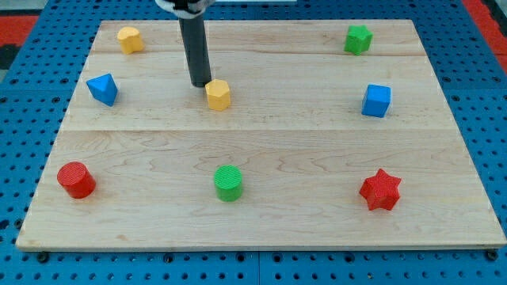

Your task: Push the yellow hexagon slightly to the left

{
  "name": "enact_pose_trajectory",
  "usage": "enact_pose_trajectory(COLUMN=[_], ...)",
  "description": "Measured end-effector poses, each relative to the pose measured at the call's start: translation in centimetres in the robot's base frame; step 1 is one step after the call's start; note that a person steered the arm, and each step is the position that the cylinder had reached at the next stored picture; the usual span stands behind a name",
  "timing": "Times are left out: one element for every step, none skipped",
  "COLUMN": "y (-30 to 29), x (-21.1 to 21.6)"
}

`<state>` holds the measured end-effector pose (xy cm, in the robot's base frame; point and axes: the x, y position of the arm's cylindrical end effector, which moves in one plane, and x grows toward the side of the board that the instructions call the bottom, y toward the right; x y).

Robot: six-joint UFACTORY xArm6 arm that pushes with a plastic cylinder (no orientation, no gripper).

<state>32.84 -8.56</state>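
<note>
The yellow hexagon (219, 94) lies on the wooden board (261, 142), left of the middle in the upper half. My tip (200, 84) stands just to the left of the hexagon and slightly above it in the view, very close to its upper left edge; I cannot tell whether it touches. The dark rod rises from the tip to the view's top.
A second yellow block (130, 39) sits at the top left, a blue block (103, 89) below it, a red cylinder (76, 180) at the bottom left. A green cylinder (228, 183), a red star (380, 190), a blue cube (376, 100) and a green block (358, 39) lie elsewhere.
</note>
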Motion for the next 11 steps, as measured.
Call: enact_pose_trajectory(y=[3.6, 4.6, 4.6, 4.7, 7.7, 6.3, 4.4, 2.6, 3.0, 4.9, 14.5], x=[-3.6, 0.8, 4.2, 4.4, 6.2, 8.2, 6.3, 6.1, 6.1, 7.2, 13.8])
